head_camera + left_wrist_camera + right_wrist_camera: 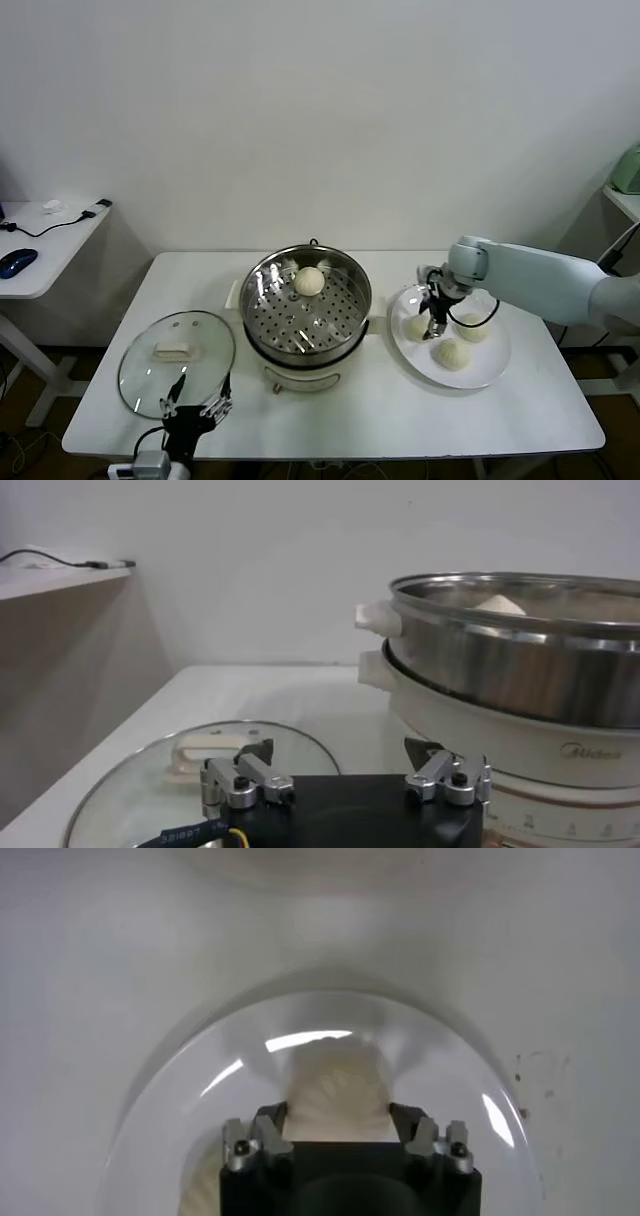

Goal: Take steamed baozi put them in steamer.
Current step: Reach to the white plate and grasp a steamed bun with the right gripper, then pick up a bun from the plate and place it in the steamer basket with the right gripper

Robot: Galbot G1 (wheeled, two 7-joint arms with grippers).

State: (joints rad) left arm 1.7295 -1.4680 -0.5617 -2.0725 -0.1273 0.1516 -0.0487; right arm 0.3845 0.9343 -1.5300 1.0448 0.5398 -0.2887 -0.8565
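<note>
The steel steamer [306, 303] stands mid-table with one baozi [309, 281] on its perforated tray. Three more baozi lie on a white plate [487, 372] to its right: a left one [415, 327], a far right one [473, 327] and a near one [452, 354]. My right gripper [433, 324] reaches down over the plate at the left baozi. In the right wrist view its fingers [268, 1123] stand on both sides of a pale baozi [338, 1088], and the gripper [338, 1118] is closing but still wide open. My left gripper [196, 408] waits open near the table's front edge.
A round glass lid [177, 361] with a cream handle lies left of the steamer, just beyond the left gripper [345, 762]. The steamer's cream base [520, 745] rises close beside it. A side table [40, 245] with a mouse stands at far left.
</note>
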